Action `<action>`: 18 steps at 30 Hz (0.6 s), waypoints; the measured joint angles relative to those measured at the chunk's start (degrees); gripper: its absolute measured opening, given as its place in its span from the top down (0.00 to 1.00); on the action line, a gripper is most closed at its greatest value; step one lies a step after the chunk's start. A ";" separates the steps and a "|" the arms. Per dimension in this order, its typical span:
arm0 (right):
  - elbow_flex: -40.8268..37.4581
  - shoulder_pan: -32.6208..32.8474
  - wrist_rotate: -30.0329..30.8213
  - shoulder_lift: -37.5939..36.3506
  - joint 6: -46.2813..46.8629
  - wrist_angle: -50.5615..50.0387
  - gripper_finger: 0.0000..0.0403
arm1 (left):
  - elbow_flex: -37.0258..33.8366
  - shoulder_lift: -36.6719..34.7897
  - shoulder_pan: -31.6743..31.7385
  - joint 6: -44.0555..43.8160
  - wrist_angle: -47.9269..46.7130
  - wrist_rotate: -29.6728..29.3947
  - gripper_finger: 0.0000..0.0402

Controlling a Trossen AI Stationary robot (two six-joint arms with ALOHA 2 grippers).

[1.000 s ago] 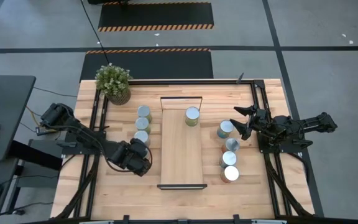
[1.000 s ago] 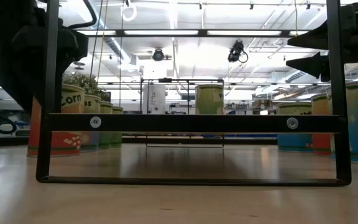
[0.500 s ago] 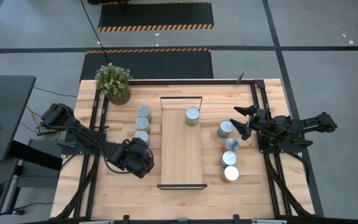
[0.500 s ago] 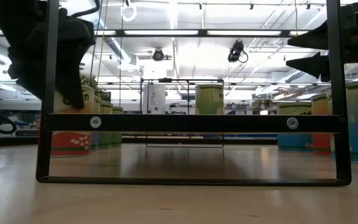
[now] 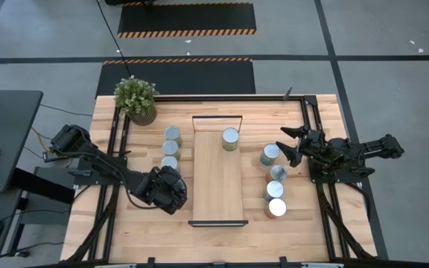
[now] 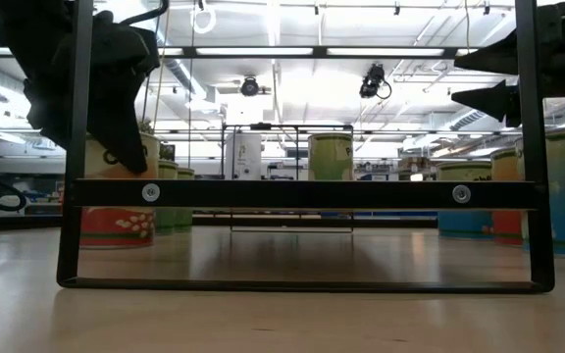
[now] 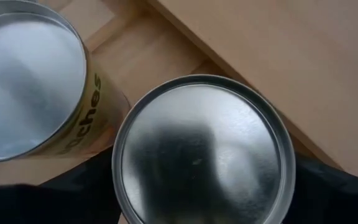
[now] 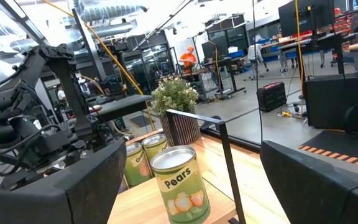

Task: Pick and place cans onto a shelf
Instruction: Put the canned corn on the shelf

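Silver-topped can (image 7: 201, 149) sits between left gripper (image 5: 171, 187) fingers.

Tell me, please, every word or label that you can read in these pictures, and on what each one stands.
"Pears": on the can on the shelf, right wrist view.
"ches": the end of a word, on the yellow side of the can beside the left gripper, left wrist view.
The lettering on the other cans, low view, is cut off or too blurred to read.
No other text is legible.

Wooden table (image 5: 304, 216): shelf (image 5: 217, 186), cans (image 5: 277, 173), potted plant (image 5: 135, 98).
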 joint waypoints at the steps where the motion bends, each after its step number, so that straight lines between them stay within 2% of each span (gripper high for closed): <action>1: 0.00 0.02 -0.03 0.01 0.00 0.04 0.06 | 0.08 -0.14 0.00 -0.01 -0.28 0.48 0.21; 5: 0.00 0.02 -0.02 0.01 0.00 0.23 0.06 | 4.28 -0.28 0.00 0.59 -7.64 2.84 0.20; 12: 0.00 0.02 -0.02 0.01 0.00 0.27 0.06 | 18.91 -0.45 0.77 5.56 -22.84 2.69 0.20; 14: 0.00 0.02 -0.02 0.01 0.00 0.31 0.06 | 21.50 -0.53 1.79 7.50 -22.35 2.45 0.20; 18: 0.00 0.02 -0.02 0.01 0.00 0.34 0.06 | 22.27 0.04 4.45 13.00 -14.95 2.15 0.20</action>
